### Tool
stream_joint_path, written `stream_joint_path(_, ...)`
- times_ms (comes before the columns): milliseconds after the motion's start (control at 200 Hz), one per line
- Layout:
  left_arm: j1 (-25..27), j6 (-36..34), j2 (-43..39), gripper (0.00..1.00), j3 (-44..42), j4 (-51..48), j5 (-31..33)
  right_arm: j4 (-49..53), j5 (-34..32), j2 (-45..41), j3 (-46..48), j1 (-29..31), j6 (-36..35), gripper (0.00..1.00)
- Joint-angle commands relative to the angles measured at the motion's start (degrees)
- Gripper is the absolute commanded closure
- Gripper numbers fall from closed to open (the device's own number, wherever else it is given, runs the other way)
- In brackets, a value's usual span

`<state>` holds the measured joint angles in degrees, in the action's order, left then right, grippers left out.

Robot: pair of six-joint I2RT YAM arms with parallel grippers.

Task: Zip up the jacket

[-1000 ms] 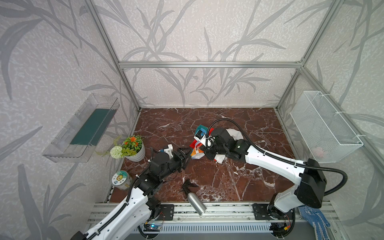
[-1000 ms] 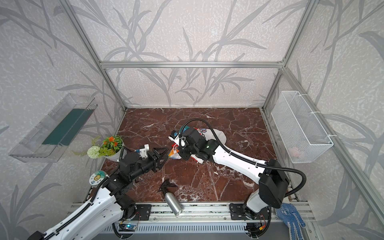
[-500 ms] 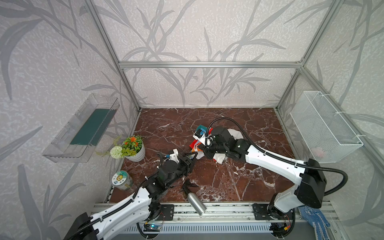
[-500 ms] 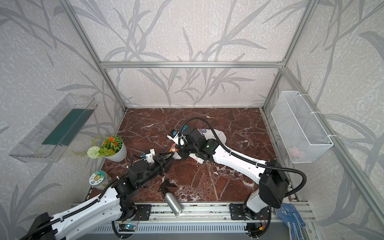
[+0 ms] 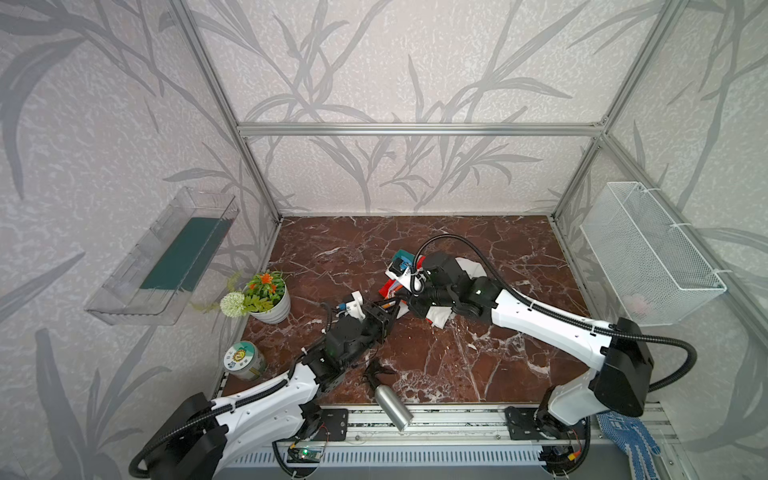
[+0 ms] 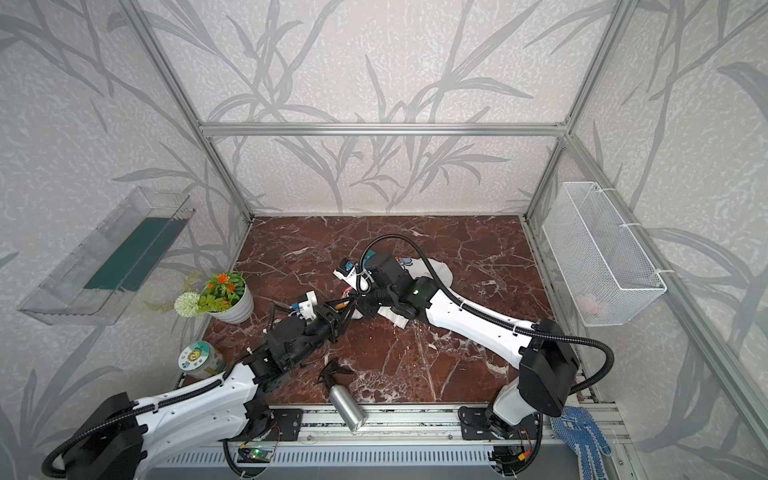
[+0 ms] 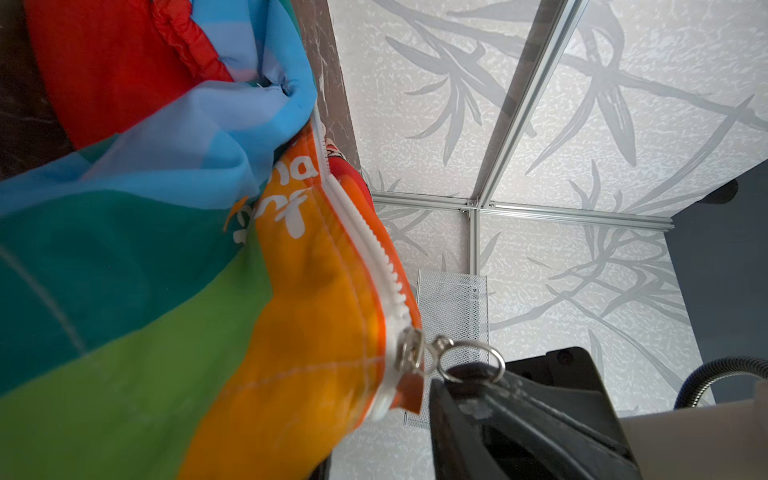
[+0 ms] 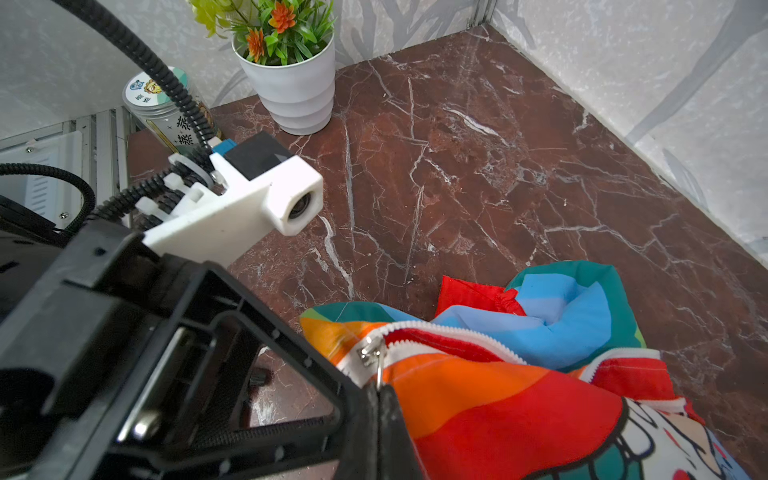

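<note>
Jacket, judged soft and light, is bunched on the desk right of the flower pot; its pull ring is pinched by the right gripper, the left gripper is partly open.

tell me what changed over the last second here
The left gripper slid forward to the jacket hem beside the zipper slider, its arm dropping lower, and its jaws narrowed; whether they hold cloth yet is unclear. The right gripper stayed shut on the pull ring. The jacket, plant pot, jar and spray bottle did not move.
</note>
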<state>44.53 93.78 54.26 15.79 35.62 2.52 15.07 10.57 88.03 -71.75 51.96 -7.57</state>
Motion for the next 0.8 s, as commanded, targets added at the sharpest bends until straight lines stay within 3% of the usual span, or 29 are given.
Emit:
stream_joint_path(0, -0.56, -2.22, -0.11, 0.64, 3.18, 2.88, -1.79, 0.49, 0.64, -2.34, -1.47, 0.23, -0.61, 1.00)
stream_joint_path(180, -1.06, -3.42, -2.11, 0.75, 3.02, 0.52, -0.46, 0.49, 0.99, -2.25, -1.47, 0.19, -0.40, 1.00)
stream_joint_path(370, -1.79, -4.14, -5.87, 0.77, 2.03, -2.17, 0.99, 1.16, 1.38, -1.96, -2.39, 0.24, -0.60, 1.00)
stream_joint_path(540, -2.23, -4.32, -5.05, 1.00, 2.26, -2.01, -0.52, 1.52, 1.14, -2.10, -2.76, 0.20, -0.69, 1.00)
stream_joint_path(685, -2.21, -4.02, -6.01, 1.00, 0.69, -2.87, -0.39, 1.94, 0.65, -1.60, -3.70, 0.19, -0.87, 1.00)
stream_joint_path(795, -2.20, -6.20, -8.97, 1.00, 1.10, -9.61, -0.58, 2.24, -0.91, -1.32, -4.17, 0.22, -1.41, 1.00)
